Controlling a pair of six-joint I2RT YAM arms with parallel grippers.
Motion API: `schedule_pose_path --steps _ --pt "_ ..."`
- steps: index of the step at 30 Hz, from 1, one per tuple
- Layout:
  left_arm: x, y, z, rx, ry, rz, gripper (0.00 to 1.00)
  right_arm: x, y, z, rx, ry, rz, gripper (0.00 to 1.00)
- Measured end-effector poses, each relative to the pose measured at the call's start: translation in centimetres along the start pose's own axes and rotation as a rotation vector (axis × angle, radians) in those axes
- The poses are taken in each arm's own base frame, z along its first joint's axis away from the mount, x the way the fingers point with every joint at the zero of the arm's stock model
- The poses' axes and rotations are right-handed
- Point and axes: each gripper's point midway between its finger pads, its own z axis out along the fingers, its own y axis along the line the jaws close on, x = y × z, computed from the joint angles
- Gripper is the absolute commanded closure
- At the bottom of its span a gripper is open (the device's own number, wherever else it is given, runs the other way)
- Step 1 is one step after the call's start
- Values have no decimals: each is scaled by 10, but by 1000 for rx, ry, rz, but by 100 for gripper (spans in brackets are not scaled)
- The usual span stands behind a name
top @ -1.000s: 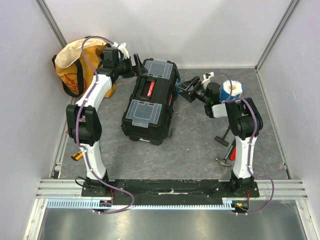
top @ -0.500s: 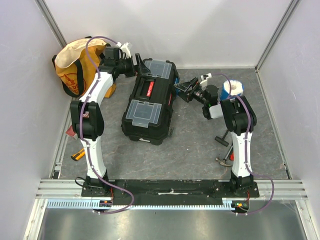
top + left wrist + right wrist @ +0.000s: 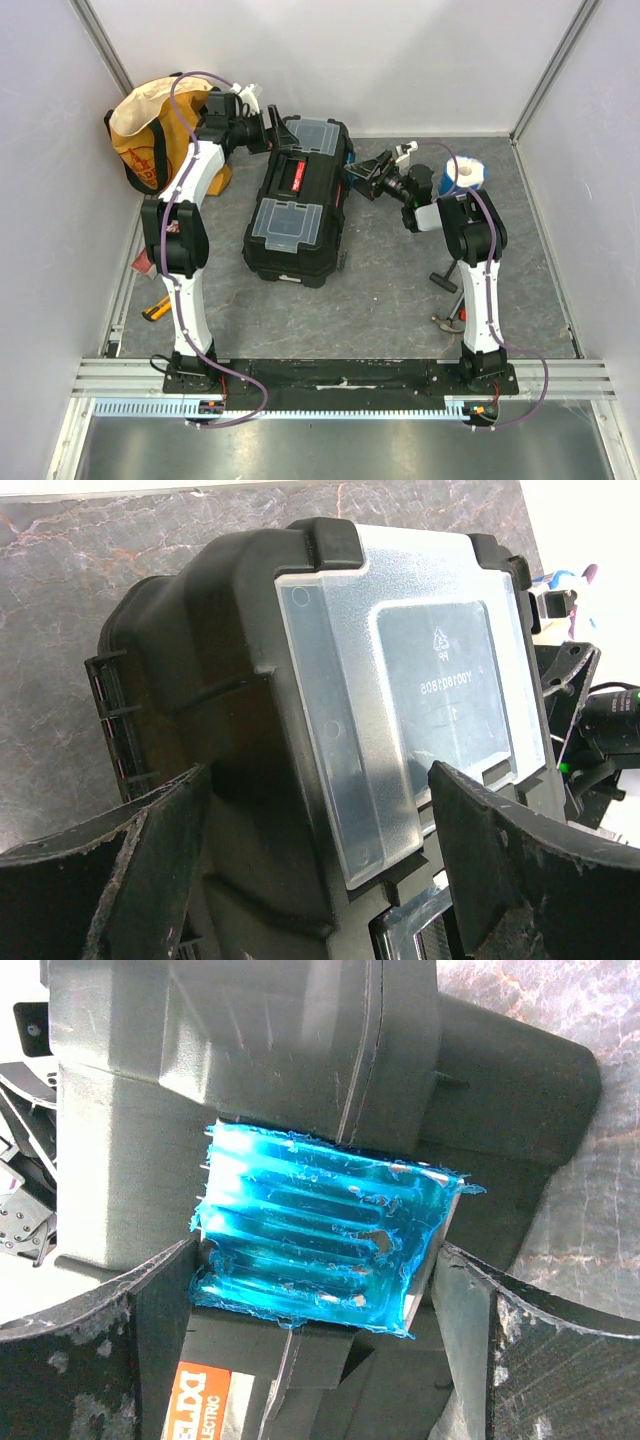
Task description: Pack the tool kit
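The tool kit is a black box with two clear lids, lying shut on the grey floor. My left gripper is at its far left corner, open. In the left wrist view the jaws straddle the box's end below a clear lid, gripping nothing. My right gripper is open at the box's right side. In the right wrist view a blue latch lies between the spread fingers, above an orange and white label.
A yellow-orange fabric bag stands at the back left corner. A blue and white roll sits behind the right arm. Two hammers lie near the right arm's base. An orange-handled tool lies by the left rail.
The right gripper has edged closer to the tool kit's side, the left one has hardly moved. Both jaws stay wide open.
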Motion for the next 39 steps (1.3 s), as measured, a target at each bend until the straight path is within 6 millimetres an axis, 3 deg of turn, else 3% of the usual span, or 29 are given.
schedule_pose_path --steps 16,23,25,26,30,39 --pt "-4 6 -1 -13 -8 2 8 -2 1 14 -21 -15 -23 3" --pt "-5 8 -2 -18 -11 3 9 -4 0 17 15 -29 -12 37" --pt "-5 8 -2 -18 -10 3 10 -4 0 17 15 -31 -10 51" --pt "-5 8 -2 -18 -11 3 10 -3 1 17 15 -31 -9 64" --pt "-5 9 -2 -22 -11 3 12 -4 0 18 21 -38 -7 99" --pt "-6 12 -2 -41 -17 1 16 -6 2 18 85 -69 -9 100"
